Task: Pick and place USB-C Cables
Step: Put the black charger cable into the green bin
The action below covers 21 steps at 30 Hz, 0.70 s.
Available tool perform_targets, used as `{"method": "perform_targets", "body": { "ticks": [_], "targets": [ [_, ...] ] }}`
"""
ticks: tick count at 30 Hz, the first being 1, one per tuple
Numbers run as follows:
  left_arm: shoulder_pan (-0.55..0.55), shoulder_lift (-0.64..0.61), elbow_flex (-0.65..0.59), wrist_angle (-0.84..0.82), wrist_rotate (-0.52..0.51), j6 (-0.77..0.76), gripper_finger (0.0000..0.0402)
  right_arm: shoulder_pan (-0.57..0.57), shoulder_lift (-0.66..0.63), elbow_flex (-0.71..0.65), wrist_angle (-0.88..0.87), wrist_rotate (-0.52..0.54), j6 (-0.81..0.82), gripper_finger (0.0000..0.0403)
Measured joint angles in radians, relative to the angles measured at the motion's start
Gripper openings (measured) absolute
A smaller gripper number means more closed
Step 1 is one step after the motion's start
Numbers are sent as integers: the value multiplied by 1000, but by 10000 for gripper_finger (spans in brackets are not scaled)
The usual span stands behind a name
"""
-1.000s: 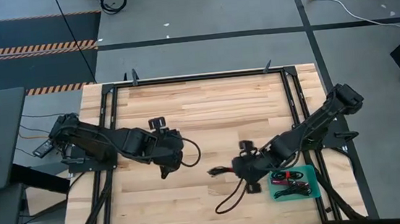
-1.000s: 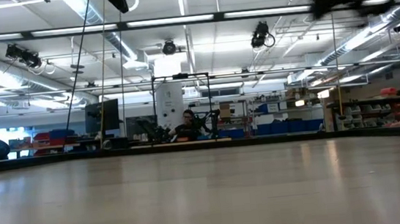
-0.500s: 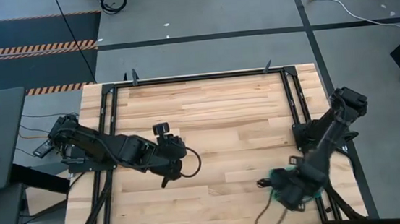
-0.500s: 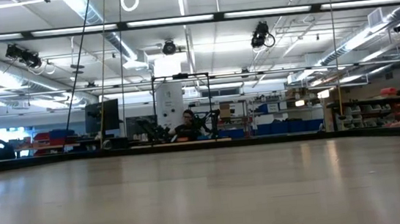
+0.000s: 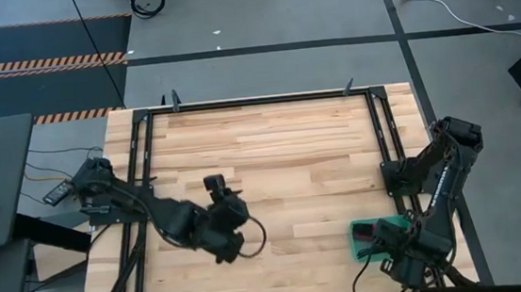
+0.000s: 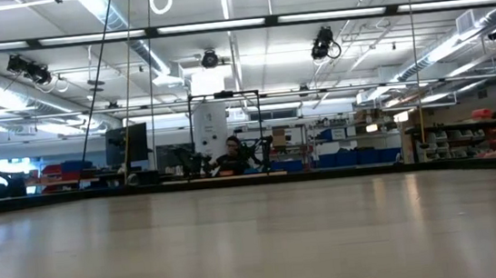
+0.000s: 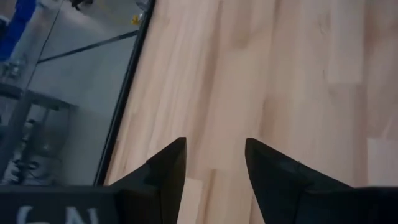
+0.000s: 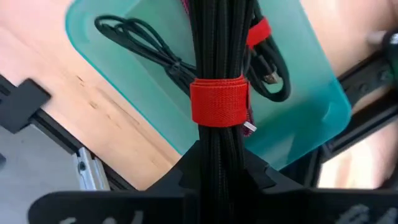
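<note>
2 arms work over the bench [image 5: 280, 154]. Left of the teal tray [image 5: 363, 231], the left end effector [image 7: 214, 163] hangs over bare wood, its fingers parted and empty. Only the right wrist view shows the right end effector [image 8: 217, 163] clamped on a black USB-C cable bundle [image 8: 217, 56] with a red tie [image 8: 218, 101], above the tray, where more cables [image 8: 143, 43] lie. From overhead that arm folds back over the tray. No writing is legible.
</note>
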Motion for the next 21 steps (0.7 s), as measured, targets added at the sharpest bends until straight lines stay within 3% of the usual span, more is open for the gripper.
{"method": "perform_targets", "body": {
  "ticks": [6, 16, 21],
  "targets": [
    [-31, 66, 0, 8, -37, 60, 172, 1, 1, -114, 76, -20, -23, 53],
    [-24, 70, -1, 20, -39, 60, 172, 3, 0, -291, 328, -55, -66, 57],
    [-25, 70, -1, 30, -36, 54, 172, 3, 0, -321, 356, -61, -76, 67]
  ]
}}
